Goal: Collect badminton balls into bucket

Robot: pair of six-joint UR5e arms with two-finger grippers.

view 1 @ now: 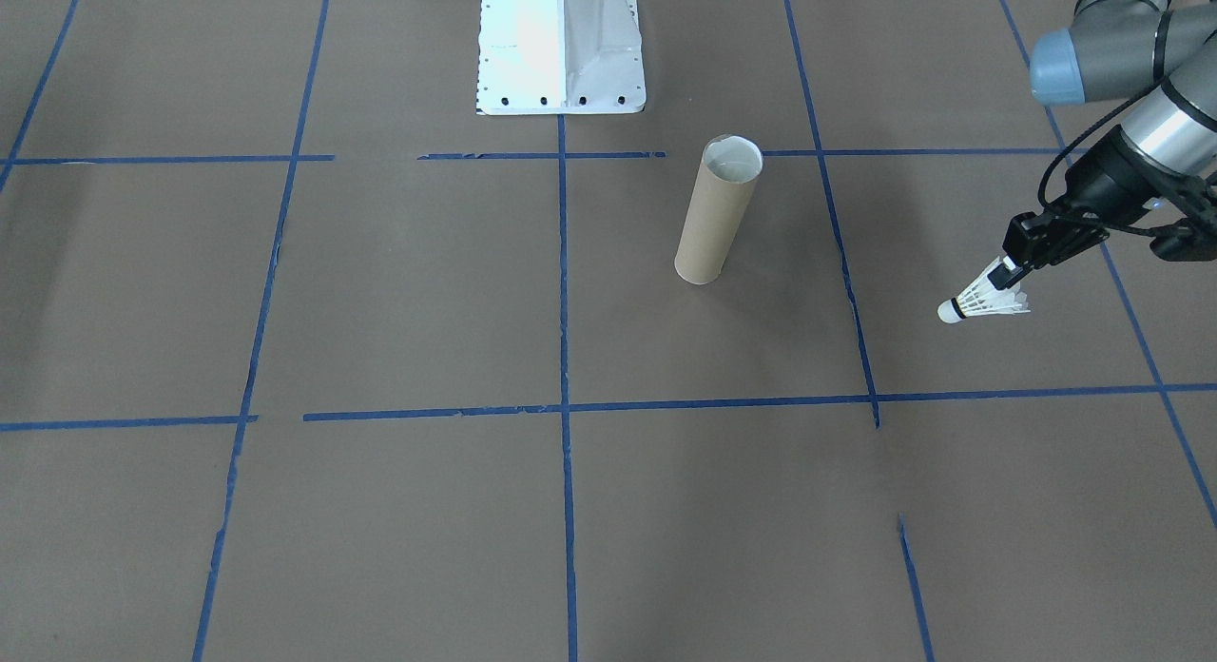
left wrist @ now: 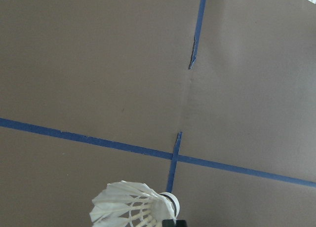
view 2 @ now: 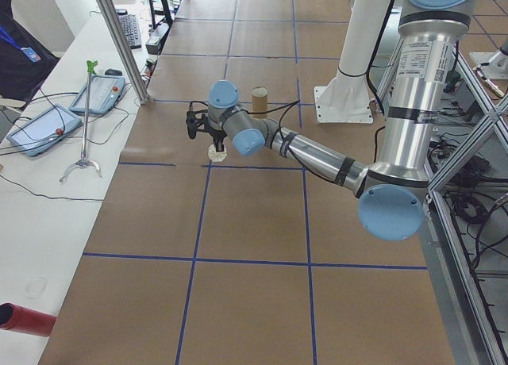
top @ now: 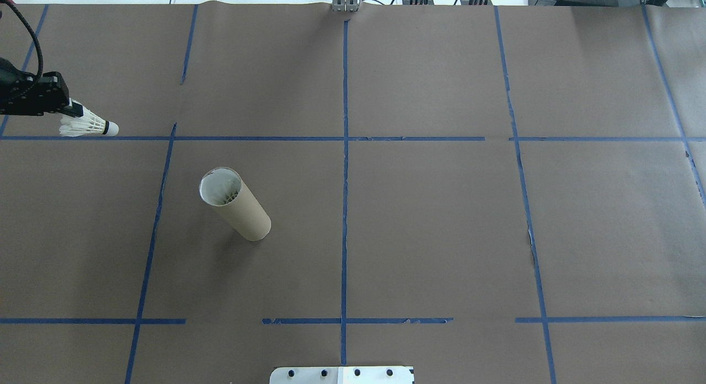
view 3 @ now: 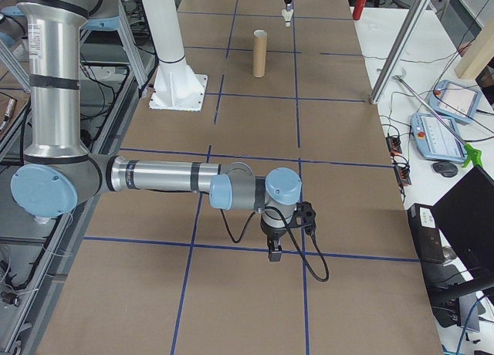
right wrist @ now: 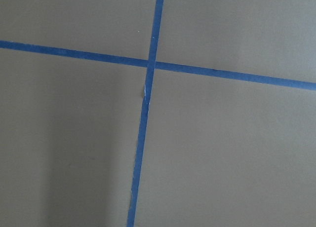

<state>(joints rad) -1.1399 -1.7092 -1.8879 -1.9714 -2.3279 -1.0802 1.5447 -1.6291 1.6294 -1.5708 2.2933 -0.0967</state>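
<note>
Pinching the shuttlecock [view 1: 981,303] by its feather skirt, the left tool [view 1: 1010,272] holds it off the desk [view 1: 608,510], well apart from the upright tube [view 1: 718,211] (cork forward, probably for dropping in).

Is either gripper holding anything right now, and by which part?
Left gripper holds the shuttlecock by its feather skirt, cork tip free. The right gripper is empty.

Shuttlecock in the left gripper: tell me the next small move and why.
Probably carry it sideways toward the cardboard tube. The left gripper holds the shuttlecock by its feather skirt, well off to the side of the tube. The tube stands upright with its open mouth facing up, so the shuttlecock likely needs to be above that mouth before release.
</note>
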